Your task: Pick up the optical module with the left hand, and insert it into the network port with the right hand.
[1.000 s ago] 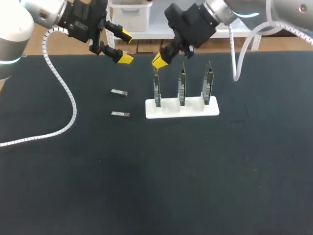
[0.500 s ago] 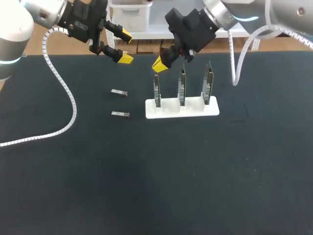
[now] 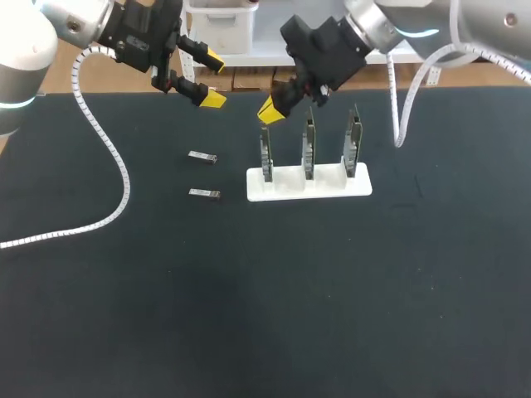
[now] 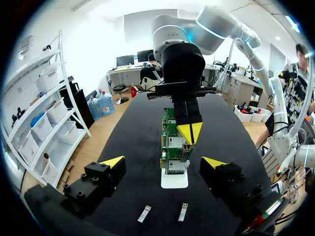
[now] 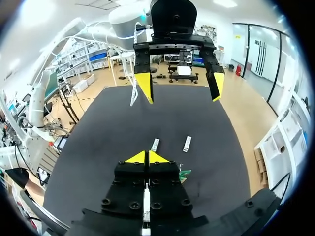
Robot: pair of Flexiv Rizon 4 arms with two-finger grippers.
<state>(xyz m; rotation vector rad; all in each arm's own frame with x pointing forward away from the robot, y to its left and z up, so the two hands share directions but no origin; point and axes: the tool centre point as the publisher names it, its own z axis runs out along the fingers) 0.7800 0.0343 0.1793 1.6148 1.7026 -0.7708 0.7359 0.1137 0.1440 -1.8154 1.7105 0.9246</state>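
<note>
Two small silver optical modules lie on the black mat, one (image 3: 202,157) behind the other (image 3: 204,194), left of the white holder (image 3: 332,187). The holder carries three upright green port boards (image 3: 309,145). My left gripper (image 3: 209,80) hangs open above the mat's far edge, behind the modules, with nothing between its fingers. My right gripper (image 3: 271,108) is shut and empty, just above the top of the leftmost board (image 3: 266,153). In the left wrist view both modules (image 4: 144,214) (image 4: 182,212) lie below the open gripper (image 4: 164,162). The right wrist view shows its shut gripper (image 5: 146,157) with the modules (image 5: 155,144) (image 5: 187,143) ahead.
A white corrugated cable (image 3: 108,157) trails from the left arm across the mat's left part. Another white cable (image 3: 406,99) hangs from the right arm behind the holder. The black mat (image 3: 290,298) runs wide towards the near edge.
The right arm's wrist has barely moved over the leftmost board. The left arm and both modules have not moved.
</note>
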